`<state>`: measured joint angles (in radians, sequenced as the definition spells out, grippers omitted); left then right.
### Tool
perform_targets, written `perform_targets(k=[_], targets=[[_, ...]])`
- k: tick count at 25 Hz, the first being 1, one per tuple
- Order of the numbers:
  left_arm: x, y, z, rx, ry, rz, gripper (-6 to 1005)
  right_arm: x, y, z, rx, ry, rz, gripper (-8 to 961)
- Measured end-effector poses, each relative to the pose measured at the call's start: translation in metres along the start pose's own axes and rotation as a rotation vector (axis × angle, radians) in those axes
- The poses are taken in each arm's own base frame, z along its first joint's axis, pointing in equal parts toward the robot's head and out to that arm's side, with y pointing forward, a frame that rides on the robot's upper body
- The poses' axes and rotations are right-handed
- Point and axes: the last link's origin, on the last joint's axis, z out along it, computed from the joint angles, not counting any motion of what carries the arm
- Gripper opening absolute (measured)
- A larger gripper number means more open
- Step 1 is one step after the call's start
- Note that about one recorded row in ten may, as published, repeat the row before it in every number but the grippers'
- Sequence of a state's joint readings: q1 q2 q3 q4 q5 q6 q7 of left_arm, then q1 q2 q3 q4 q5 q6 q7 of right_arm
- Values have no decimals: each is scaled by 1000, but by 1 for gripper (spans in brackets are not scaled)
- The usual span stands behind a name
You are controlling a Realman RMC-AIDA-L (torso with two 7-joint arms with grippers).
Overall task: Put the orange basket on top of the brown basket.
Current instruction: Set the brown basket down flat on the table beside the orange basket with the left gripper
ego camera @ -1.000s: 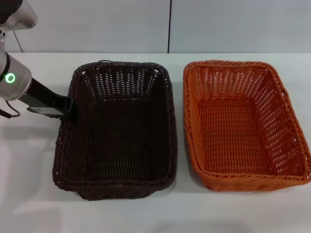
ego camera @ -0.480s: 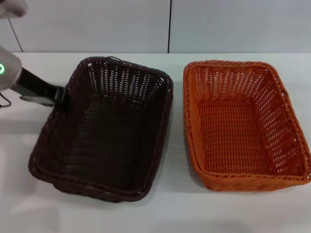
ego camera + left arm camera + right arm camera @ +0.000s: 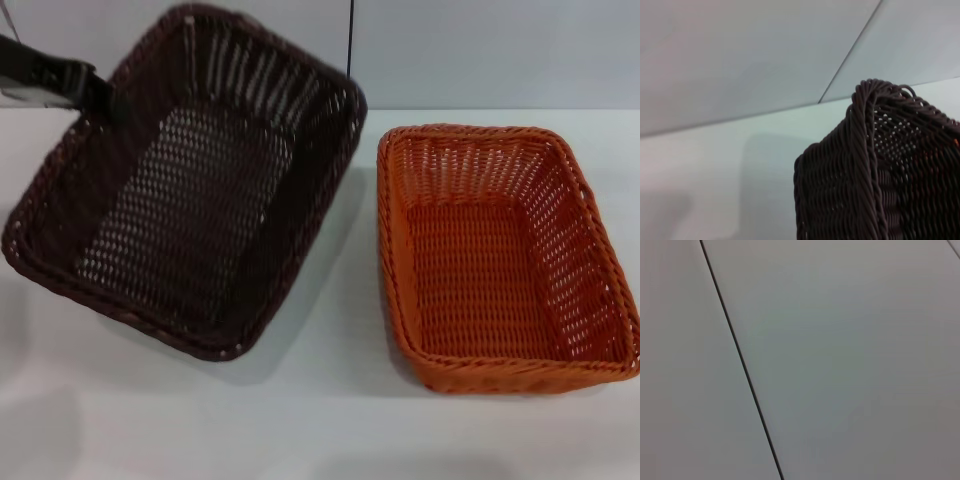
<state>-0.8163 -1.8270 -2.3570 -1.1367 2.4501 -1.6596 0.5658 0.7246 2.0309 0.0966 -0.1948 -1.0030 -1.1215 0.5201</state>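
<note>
In the head view, the left gripper [image 3: 92, 88] is clamping the left rim of the brown basket [image 3: 190, 190] and holding it clear of the white table [image 3: 330, 430], tilted so that its near end is hanging lower than the far end by the wall. The orange basket [image 3: 500, 260] is sitting flat on the table on the robot's right, upright, its long axis running away from the robot, well apart from the gripper and just beside the raised basket's right edge. The task names the orange basket as the thing to be stacked (yet it is the brown one that is in the air), so the pictures and the task are disagreeing here. Judging from this, the orange basket lies to the right of the fingers, and the right arm, which is showing nowhere in this view, would be the nearer one to it. In the left wrist view, the brown basket [image 3: 880, 170] is filling the corner close to the lens, its braided rim standing on edge against the wall behind. The right wrist view is showing only a pale panelled surface [image 3: 840, 365]; that gripper's fingers are out of sight.
</note>
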Motion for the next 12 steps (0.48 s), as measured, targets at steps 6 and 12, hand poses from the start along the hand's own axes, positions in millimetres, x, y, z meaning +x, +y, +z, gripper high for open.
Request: perform_targets(k=[6,12], targets=[[5,5,-10,-38,-48,134,202,-1,-2,-3,-2,-10,-1,609],[7,23,-1,-123,-108,287,201,0,-2,-5,-2,-10,2,609]])
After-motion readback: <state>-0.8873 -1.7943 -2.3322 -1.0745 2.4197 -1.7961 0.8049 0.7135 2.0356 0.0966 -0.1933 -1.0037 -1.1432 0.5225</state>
